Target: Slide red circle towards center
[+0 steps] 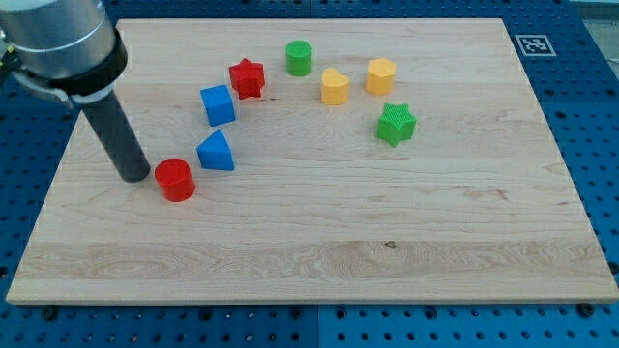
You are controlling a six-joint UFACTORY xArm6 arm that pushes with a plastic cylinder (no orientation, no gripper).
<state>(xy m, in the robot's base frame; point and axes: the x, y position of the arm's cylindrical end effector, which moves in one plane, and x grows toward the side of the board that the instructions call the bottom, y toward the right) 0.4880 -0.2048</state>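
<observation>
Red circle sits on the desk at the view's left, well short of centre, w/ my tip just beside it on its left, close to touching; can't tell if there's contact. End effector is only a straight dark rod: no jaws, nothing to open, nothing held, it just pushes.

Camera view, the only one: blue triangle is just up-right of the red circle, near touching. Blue cube and red star are further up. Green cylinder, yellow heart-ish block, yellow hexagon and green star sit towards the top, right of centre.

Risks, as I judge them: a push angled even slightly upward would drive the circle into the blue triangle and drag it along. Off-centre contact on a round block could make it roll off the tip sideways & slip past. Path straight right looks open, so a push right & slightly down-ish seems safest.

Hard to see: rod's upper arm is cut off at top-left; tip-to-circle gap is unclear; the yellow block's exact shape is uncertain.
</observation>
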